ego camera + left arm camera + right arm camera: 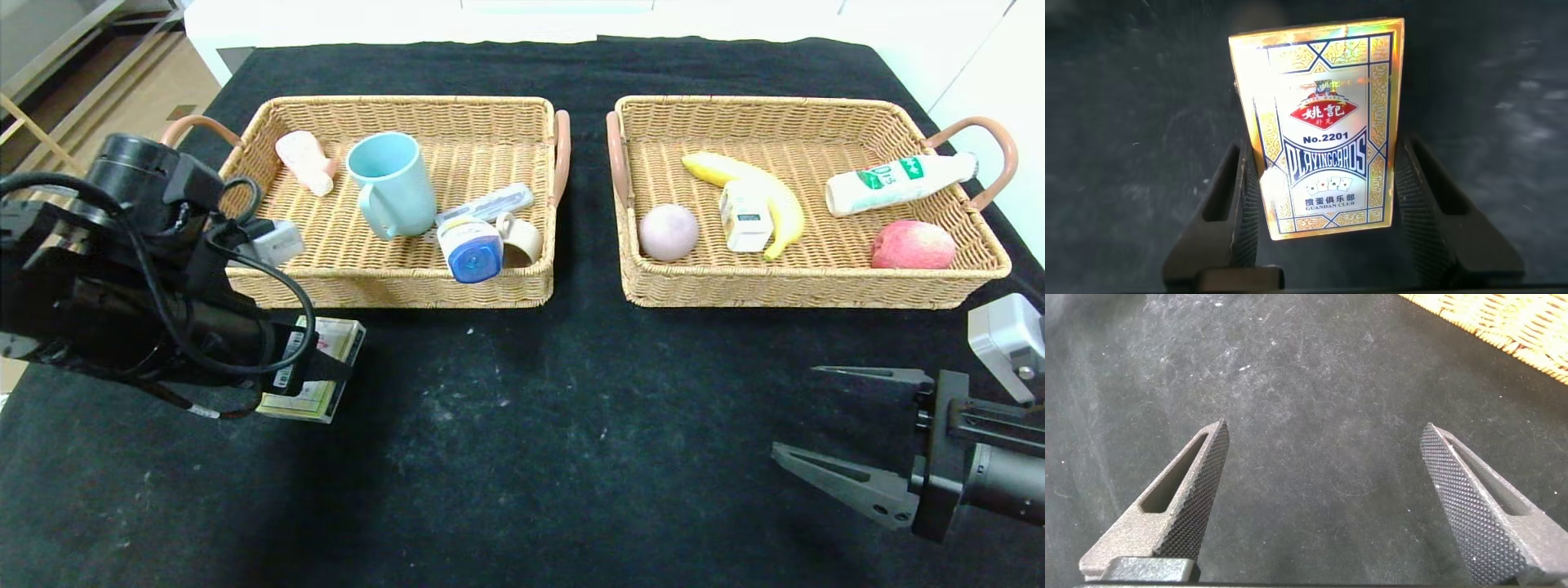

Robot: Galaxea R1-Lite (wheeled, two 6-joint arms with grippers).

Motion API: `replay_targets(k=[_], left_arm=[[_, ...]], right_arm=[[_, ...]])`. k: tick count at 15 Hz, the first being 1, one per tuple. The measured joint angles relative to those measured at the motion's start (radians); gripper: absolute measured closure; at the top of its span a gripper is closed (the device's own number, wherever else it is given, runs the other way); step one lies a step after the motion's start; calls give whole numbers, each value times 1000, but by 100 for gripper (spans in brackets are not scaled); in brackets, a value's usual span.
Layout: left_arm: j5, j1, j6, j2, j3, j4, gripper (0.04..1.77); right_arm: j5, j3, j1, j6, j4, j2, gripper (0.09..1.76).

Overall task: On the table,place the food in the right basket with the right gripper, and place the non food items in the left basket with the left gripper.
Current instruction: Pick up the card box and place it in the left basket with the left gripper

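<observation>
Near edge: our right gripper [824, 420] hovers spread wide over bare table [571, 457]; left gripper [1323, 204] is clamped on the playing-card box [1323, 131], just outside the left basket [384, 286] front wall.

The black cloth-covered table [522, 457] lies bare between the two arms and in the strip between the two tan wicker baskets. In the left wicker basket [392, 286], the upright teal ceramic mug [393, 186] and blue-capped white bottle [469, 249] crowd the middle, leaving open floor at the front-left corner and back right.
</observation>
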Motion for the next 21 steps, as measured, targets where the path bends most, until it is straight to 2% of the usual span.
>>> replay_targets(k=[4,9,12,14,21], left_arm=[[45,-14,3,-80,-35,0,79],[88,8,0,-94,-186,-11,79],[90,49,-5,-37,-315,-24,79],[90,77,1,14,-383,-86,79],[110,128,10,164,-497,-223,80]], right_arm=[[0,1,1,0,0,2,14],[0,1,1,0,0,3,14],[0,-1,-1,0,-1,3,14],[0,-2,-1,0,-1,0,14],[0,-4,-4,0,-1,-3,14]])
